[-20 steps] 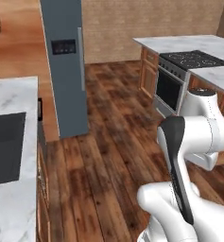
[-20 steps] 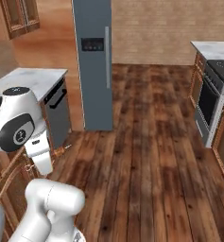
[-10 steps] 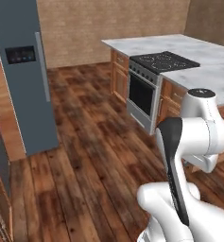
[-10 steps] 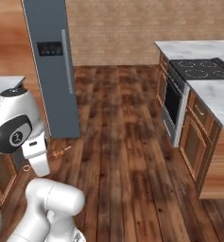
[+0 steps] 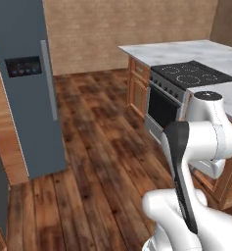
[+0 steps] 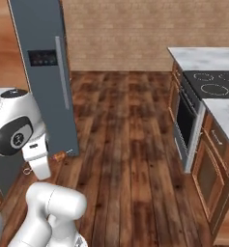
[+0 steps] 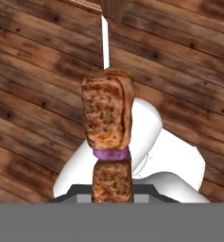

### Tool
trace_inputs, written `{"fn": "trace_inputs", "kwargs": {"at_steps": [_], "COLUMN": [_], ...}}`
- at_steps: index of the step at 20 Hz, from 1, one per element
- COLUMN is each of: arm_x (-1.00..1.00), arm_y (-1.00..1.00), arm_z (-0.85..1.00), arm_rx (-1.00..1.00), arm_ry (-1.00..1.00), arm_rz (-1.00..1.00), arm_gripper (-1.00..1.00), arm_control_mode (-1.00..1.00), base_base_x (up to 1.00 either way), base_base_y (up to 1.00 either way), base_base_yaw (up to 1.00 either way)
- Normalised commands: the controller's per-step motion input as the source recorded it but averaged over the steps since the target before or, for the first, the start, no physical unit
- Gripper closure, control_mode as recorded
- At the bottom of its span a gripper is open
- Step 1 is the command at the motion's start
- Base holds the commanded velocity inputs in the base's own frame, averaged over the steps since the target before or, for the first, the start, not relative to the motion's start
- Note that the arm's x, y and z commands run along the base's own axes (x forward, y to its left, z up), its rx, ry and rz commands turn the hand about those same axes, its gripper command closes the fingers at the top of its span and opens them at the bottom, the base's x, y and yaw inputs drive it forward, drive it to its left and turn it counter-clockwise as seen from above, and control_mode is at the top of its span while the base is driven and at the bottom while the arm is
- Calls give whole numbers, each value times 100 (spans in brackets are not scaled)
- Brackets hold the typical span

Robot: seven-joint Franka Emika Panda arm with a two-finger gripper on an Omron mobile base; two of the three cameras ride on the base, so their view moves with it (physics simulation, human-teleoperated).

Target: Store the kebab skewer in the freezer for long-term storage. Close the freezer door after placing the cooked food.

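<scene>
Hand view: gripper [image 7: 112, 198] clenched on the kebab skewer [image 7: 107, 123], long axis pointing straight ahead; freezer door [image 5: 27, 83] stands open, left of arm.

— Operator, what premises am I looking at?
— I record a home kitchen: a tall slate-grey fridge [image 5: 27, 88] with a lit panel, a black cooktop [image 5: 192, 73] over an oven [image 6: 186, 118], marble counters [image 6: 203, 57], wooden cabinets [image 6: 215, 169], plank floor [image 5: 98, 162], brick wall [image 6: 125, 34].
</scene>
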Motion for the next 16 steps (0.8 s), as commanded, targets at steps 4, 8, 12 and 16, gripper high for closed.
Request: {"fn": "trace_inputs", "kwargs": {"at_steps": [4,8,12,16], "arm_x": [0,0,0,0], "arm_y": [0,0,0,0], "arm_z": [0,0,0,0], "arm_rx": [0,0,0,0], "arm_ry": [0,0,0,0], "arm_rz": [0,0,0,0], "arm_gripper": [100,100,100,100], "arm_control_mode": [100,100,100,100], "base_base_x": [100,100,100,86], "base_base_y": [-5,-31,-39,-41], "base_base_yaw": [14,16,17,17]}}
